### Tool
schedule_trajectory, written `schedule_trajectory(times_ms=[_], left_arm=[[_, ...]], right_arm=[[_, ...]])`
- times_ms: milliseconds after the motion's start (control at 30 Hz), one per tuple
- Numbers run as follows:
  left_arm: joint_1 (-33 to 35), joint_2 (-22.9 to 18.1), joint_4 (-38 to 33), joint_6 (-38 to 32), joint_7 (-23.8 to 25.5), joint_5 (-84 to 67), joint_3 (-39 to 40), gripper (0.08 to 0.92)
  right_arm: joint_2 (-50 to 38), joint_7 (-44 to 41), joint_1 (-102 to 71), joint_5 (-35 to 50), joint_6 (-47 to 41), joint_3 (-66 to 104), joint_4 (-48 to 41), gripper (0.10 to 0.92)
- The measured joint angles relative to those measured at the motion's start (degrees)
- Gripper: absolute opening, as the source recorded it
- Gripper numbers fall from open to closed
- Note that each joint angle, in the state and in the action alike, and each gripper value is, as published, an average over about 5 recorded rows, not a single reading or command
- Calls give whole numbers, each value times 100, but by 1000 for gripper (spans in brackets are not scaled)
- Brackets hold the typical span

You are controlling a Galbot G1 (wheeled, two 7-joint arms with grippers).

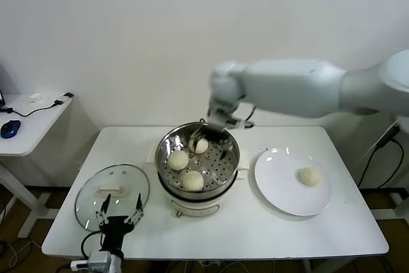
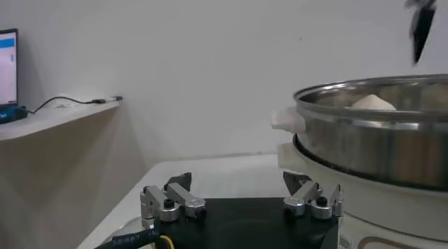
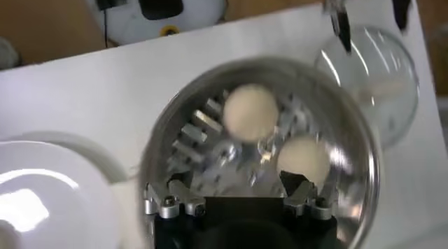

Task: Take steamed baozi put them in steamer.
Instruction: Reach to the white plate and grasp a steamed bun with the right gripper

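Beneath the released right end effector point(image 1: 211, 137) sit three soft, light, easily dented baozi point(image 1: 178, 159); the plate's point(image 1: 281, 190) last bun point(image 1: 310, 176) wants gentle side pinching.

The steamer point(image 1: 198, 164) is set at the middle of the table point(image 1: 307, 234), with three steamed baozi point(image 1: 178, 159) lying on its tray. A plate point(image 1: 281, 196) is placed just to its right, bearing a fourth bun point(image 1: 310, 176), and a glass lid point(image 1: 112, 196) is laid flat to its left.
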Motion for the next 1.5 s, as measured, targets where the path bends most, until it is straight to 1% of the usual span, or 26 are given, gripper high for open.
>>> schedule_trajectory(times_ms=[133, 300, 467, 667, 1000, 1500], left_arm=[[-33, -7, -3, 4, 2, -11, -25, 823], [-85, -49, 2, 25, 19, -15, -50, 823], [-81, -96, 20, 45, 30, -3, -70, 823], [-32, -127, 31, 52, 31, 23, -87, 823], [5, -137, 79, 46, 25, 71, -107, 823], [8, -131, 126, 35, 19, 76, -108, 823]], right_arm=[[-672, -79, 343, 290, -590, -428, -83, 823], [-1584, -85, 354, 349, -1322, -739, -131, 823], [-2355, -46, -189, 113, -1864, -539, -270, 823], [-2849, 10, -1265, -345, -2221, 231, -593, 823], [-2940, 142, -2812, -928, -2515, 1494, -1307, 823], [-2393, 436, -3986, -1328, -2655, 2501, -2218, 823]])
